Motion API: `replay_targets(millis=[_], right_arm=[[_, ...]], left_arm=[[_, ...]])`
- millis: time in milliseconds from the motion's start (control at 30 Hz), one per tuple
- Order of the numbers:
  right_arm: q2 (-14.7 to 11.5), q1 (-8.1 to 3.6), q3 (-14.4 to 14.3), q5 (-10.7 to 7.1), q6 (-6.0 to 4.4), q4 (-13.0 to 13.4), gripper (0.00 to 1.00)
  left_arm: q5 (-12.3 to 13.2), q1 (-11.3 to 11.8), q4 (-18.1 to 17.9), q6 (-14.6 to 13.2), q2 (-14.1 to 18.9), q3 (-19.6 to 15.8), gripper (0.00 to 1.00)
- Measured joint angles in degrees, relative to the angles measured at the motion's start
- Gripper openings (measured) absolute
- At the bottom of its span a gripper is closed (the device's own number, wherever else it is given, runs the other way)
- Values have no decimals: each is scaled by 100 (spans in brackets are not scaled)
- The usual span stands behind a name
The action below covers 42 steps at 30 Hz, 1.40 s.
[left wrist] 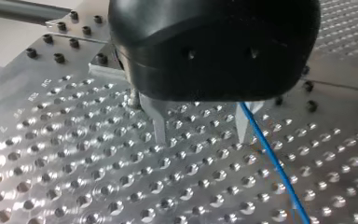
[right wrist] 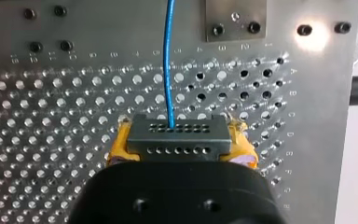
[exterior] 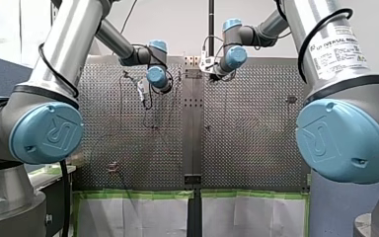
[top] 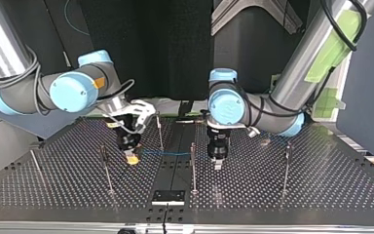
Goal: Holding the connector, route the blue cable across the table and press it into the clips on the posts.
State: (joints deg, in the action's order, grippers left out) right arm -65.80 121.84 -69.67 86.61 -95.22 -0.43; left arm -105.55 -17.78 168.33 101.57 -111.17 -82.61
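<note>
Now | our right end effector clamps the connector, blue cable leading straight ahead | left end effector open, cable beside one finger | we should hold tension, pressing squarely at the post.

A white label on my right arm reads "UNIVERSAL ROBOTS" — blue joint caps carry a UR logo.
</note>
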Motion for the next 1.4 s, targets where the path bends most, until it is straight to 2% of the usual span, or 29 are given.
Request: replay_targets(millis=[133,200,867,1067,1200,1400], right_arm=[[3,-30,0,31,10,0,0],[3,-41,0,36,14,0,0],[3,-77,-1,42,19,2,0],[0,-90,0,55,31,-3,0],[-6,-97,0,87,35,-1,0],[-14,-148,0,120,37,0,0]], left_arm=[[-60,-51,128,-44,116,-129,83],[-49,-68,135,-47,211,-231,100],[-35,-246,166,123,986,-1024,100],[212,-398,252,209,1267,-1248,100],[406,-557,295,122,1480,-1284,100],[287,-831,88,90,1754,-1227,100]])
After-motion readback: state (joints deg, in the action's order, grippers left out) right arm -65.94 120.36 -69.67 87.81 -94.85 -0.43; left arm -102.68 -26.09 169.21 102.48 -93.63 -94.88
